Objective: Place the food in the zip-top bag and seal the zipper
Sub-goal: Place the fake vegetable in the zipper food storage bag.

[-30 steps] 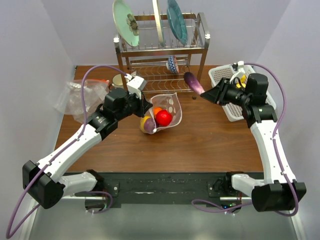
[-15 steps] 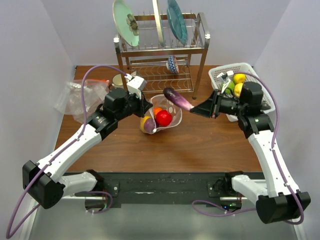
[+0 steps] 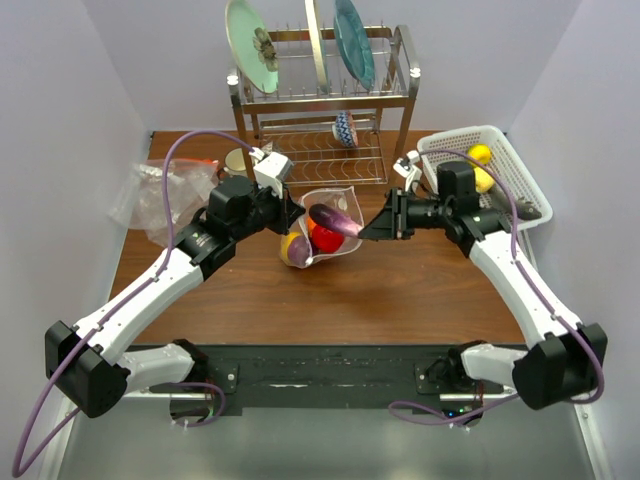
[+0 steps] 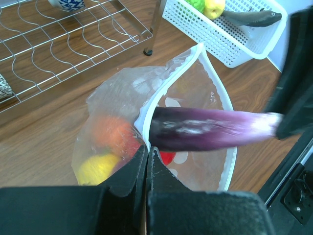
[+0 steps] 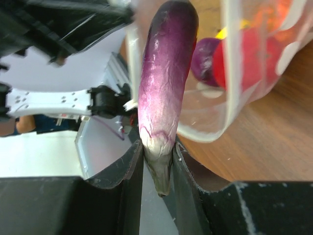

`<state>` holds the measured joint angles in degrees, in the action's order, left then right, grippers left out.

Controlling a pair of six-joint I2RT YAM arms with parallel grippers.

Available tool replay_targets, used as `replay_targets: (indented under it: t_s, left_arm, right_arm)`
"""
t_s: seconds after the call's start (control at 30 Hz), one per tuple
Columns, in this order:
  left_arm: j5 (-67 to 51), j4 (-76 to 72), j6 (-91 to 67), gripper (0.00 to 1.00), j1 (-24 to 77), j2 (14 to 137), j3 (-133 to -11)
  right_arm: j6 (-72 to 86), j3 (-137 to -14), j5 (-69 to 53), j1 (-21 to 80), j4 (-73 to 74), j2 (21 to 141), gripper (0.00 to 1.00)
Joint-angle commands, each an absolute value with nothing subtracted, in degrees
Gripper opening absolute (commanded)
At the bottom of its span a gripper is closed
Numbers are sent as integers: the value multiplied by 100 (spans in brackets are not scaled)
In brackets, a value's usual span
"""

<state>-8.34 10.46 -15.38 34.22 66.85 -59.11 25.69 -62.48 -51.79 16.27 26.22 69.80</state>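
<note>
The dotted zip-top bag [image 3: 340,205] stands open at the table's middle, with a red, an orange, a yellow and a purple toy fruit inside [image 3: 326,237]. My left gripper [image 3: 287,212] is shut on the bag's mouth edge, pinching the white zipper strip [image 4: 143,112]. My right gripper [image 3: 372,229] is shut on the stem end of the purple eggplant [image 3: 334,218]. The eggplant's tip reaches over the bag's mouth [image 4: 205,129], [image 5: 166,73].
A metal dish rack [image 3: 320,100] with plates stands at the back. A white basket [image 3: 520,190] with yellow and green fruit sits at the right. Crumpled plain plastic [image 3: 160,195] lies at the left.
My right gripper has carried the eggplant left from the basket to the bag's mouth. My left gripper has held the bag still.
</note>
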Motion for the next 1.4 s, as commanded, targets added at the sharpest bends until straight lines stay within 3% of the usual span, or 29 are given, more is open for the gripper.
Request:
replay_targets:
  t_s: [0.0,0.4,0.73,0.9,0.93,0.97,1.07,1.37]
  left_arm:
    - [-940,765,-1485,0,3384,6522,-5898]
    - [-1213,677,-1547,0,3384,6565,-5862]
    - [-1169,694,-1538,0,3384,6566,-5862]
    - [-1107,694,-1521,0,3384,6522,-5862]
    - [-1099,703,-1521,0,3384,6521,-5862]
    - [-1090,694,-1521,0,3384,6521,-5862]
    - [-1064,712,-1512,0,3384,6530,-5862]
    - [-914,782,-1503,0,3375,6548,-5897]
  right_arm:
    - [2487,-6976,-4457,1924,2602,7426,25]
    - [2487,-9007,-2339,3181,3787,9279,29]
    - [2891,-8693,-2522,3445,2910,9799,30]
    - [2962,-8464,-2470,3445,2637,9870,41]
    - [2927,-8438,-2278,3463,2637,9835,47]
    - [2892,-8420,-2242,3463,2637,9739,61]
    - [2804,-8437,-2171,3463,2724,9511,70]
    - [2294,-9088,-1038,3279,3989,8720,64]
